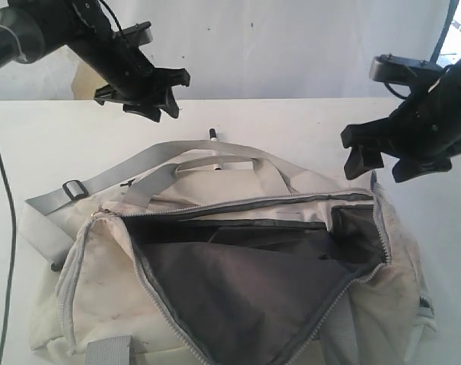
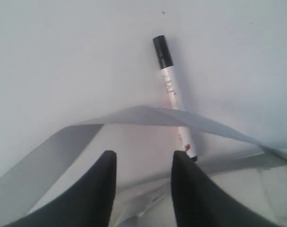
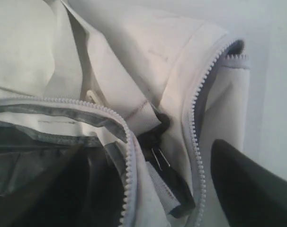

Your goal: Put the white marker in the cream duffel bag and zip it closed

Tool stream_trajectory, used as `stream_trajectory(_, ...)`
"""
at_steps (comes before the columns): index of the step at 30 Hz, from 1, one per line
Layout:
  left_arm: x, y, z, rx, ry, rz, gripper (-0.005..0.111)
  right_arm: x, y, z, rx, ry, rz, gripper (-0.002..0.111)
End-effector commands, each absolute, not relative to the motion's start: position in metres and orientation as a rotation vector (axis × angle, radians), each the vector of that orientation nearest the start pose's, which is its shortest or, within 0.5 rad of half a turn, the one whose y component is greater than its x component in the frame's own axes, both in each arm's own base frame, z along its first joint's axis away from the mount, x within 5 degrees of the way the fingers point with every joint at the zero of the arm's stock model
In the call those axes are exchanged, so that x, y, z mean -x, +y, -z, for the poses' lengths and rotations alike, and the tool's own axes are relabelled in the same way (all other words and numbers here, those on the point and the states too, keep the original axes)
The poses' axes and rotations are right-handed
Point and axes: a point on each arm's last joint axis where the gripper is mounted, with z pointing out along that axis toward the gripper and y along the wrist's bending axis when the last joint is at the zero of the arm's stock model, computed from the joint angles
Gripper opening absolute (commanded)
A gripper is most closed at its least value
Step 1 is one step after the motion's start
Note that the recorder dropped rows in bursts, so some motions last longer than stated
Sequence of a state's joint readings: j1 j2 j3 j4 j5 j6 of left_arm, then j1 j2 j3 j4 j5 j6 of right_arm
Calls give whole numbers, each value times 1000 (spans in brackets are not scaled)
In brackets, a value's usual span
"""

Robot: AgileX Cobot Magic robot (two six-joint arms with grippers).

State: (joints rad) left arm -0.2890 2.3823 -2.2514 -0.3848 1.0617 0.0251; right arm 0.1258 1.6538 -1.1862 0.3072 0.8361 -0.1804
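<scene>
marker [image 2: 172,90]: being crossed by webbing strap [image 2: 148,115], black cap being pointed at far edge of tabletop [image 1: 291,122] | bag [image 1: 101,289]: soft cream, unzipped | left gripper [image 2: 143,158], right gripper [image 1: 384,161]: fingers apart

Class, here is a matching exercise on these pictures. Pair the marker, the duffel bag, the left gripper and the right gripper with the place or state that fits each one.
Column one
1. white marker
2. cream duffel bag
3. left gripper
4. right gripper

Column two
A. main zip open, dark lining showing
B. in the air by the bag's end at the right of the exterior view, jaws apart, empty
C. lying on the table beyond the bag, a grey strap passing over it
D. in the air near the marker, jaws apart, empty

Pairs: 1-C, 2-A, 3-D, 4-B
</scene>
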Motion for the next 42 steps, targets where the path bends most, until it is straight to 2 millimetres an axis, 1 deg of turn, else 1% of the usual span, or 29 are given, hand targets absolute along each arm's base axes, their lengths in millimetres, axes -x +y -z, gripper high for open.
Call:
stream_trajectory(1, -496, -192, -230, -264, 2586, 717, 48, -329, 59, -234, 157, 2746, -342, 67)
stream_trajectory(2, -495, -193, -229, -282, 2583, 716, 54, -329, 59, -232, 153, 2740, -338, 67)
stream_trajectory(5, -493, -207, -227, -364, 2541, 696, 75, -329, 58, -228, 146, 2730, -329, 67)
stream_trajectory(7, -495, -216, -229, -369, 2484, 667, 83, -329, 58, -228, 146, 2732, -329, 67)
stream_trajectory(8, -496, -221, -231, -368, 2443, 654, 85, -329, 58, -228, 146, 2733, -329, 67)
stream_trajectory(10, -498, -229, -235, -357, 2368, 640, 85, -329, 58, -228, 147, 2735, -330, 67)
stream_trajectory(12, -500, -232, -236, -329, 2330, 643, 85, -328, 58, -227, 152, 2740, -326, 67)
stream_trajectory(16, -502, -235, -228, -341, 2327, 632, 85, -329, 58, -227, 154, 2738, -321, 67)
stream_trajectory(18, -502, -235, -218, -340, 2352, 628, 85, -329, 57, -228, 155, 2734, -318, 67)
stream_trajectory(25, -505, -237, -193, -265, 2371, 620, 84, -330, 57, -228, 153, 2727, -316, 67)
stream_trajectory(27, -505, -239, -184, -237, 2403, 595, 80, -330, 57, -228, 153, 2727, -316, 67)
stream_trajectory(29, -506, -241, -174, -186, 2429, 566, 72, -330, 57, -228, 153, 2727, -316, 67)
stream_trajectory(31, -506, -242, -166, -166, 2446, 553, 70, -330, 57, -228, 153, 2727, -316, 67)
stream_trajectory(34, -505, -243, -165, -128, 2459, 553, 71, -329, 57, -228, 154, 2729, -316, 67)
stream_trajectory(42, -504, -242, -163, -150, 2479, 540, 71, -329, 58, -228, 155, 2735, -318, 67)
